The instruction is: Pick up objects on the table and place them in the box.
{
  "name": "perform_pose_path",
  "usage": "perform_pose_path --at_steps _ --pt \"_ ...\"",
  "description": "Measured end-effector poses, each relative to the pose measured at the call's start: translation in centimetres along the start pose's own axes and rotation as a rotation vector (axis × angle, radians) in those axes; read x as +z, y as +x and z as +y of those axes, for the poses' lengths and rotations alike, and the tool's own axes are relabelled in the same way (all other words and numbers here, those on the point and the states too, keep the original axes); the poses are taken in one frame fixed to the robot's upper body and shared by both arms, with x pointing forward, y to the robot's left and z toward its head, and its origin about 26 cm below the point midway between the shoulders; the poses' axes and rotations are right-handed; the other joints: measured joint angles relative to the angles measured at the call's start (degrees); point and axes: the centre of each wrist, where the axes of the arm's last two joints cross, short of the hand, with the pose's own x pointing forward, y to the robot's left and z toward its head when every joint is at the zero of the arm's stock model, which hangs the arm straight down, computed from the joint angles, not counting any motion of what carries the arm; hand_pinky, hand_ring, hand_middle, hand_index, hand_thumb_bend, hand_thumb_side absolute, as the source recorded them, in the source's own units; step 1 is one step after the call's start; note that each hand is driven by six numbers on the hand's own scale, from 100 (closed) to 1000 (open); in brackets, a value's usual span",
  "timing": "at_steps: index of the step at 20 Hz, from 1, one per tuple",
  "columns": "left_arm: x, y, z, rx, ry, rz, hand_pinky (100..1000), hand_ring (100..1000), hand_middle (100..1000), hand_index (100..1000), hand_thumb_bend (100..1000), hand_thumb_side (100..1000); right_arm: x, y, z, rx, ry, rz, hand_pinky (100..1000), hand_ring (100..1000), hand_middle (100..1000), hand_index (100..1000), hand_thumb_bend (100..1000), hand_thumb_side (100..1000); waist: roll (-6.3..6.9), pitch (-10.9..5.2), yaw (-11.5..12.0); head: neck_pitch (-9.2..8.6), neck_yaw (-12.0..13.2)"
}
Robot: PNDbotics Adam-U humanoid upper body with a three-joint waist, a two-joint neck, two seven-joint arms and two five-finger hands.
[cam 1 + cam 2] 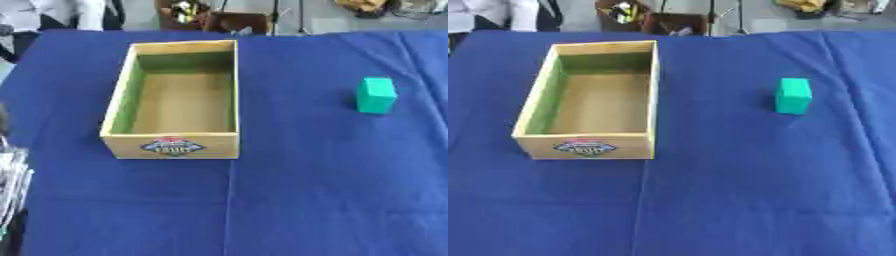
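A wooden box with an open top stands left of centre on the blue tablecloth; its inside is bare, with a green-tinted left wall and a label on the front face. A small green block stands upright on the cloth to the right of the box, well apart from it. Of my hands, only part of the left one shows, in the left eye view.
The pale, blurred thing at the left edge of the left eye view is my left gripper, raised in front of the cloth. Clutter and stands sit on the floor beyond the table's far edge. A crease runs down the cloth from the box's front right corner.
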Motion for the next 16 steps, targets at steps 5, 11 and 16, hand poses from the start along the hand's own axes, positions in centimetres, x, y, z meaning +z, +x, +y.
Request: perform_pose_path --at_steps 5,11,16 --pt "0.0 0.0 0.0 0.0 0.0 0.0 567 699 845 886 100 1000 0.0 0.0 0.0 0.0 0.0 0.0 860 810 727 799 100 903 0.03 0.07 0.0 0.0 0.1" --pt "0.0 0.0 0.0 0.0 0.0 0.0 567 700 846 886 100 1000 0.0 0.0 0.0 0.006 0.001 -0.002 860 816 736 803 100 917 0.11 0.11 0.0 0.0 0.1" --pt "0.0 0.0 0.0 -0.001 -0.001 0.001 567 700 846 886 100 1000 -1.1 -0.1 -1.1 0.097 0.057 -0.033 860 832 757 821 100 968 0.11 0.1 0.0 0.0 -0.2"
